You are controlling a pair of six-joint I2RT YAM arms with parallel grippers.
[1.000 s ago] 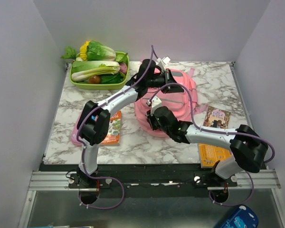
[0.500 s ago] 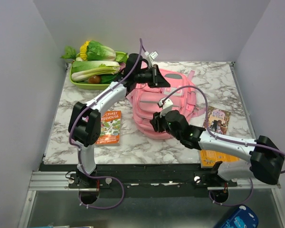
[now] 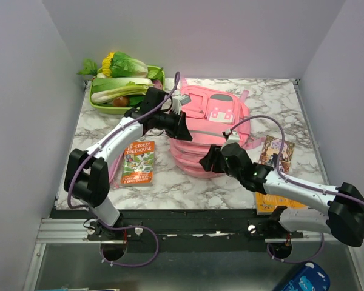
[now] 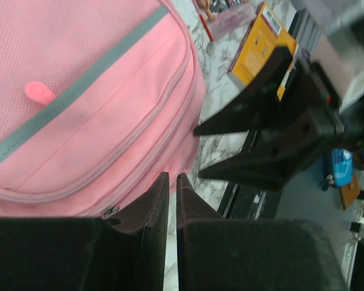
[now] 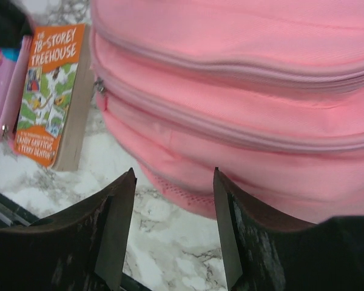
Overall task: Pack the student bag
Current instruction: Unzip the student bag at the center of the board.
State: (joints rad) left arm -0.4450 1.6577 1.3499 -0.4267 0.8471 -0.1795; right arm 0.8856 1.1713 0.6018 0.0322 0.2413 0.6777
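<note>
Drawing left gripper point(image 4: 172, 176) back beside the large soft pink fabric backpack point(image 3: 209, 130), pressing its fingers together empty, spreading right gripper point(image 5: 173, 173) open at the near edge.

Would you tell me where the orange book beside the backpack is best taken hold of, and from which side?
Probably by its long page edge, coming from the backpack side. The book lies flat, cover up, its spine side alongside the pink case, while a strip of table shows between the page edge and the backpack: room to slip one finger under.
</note>
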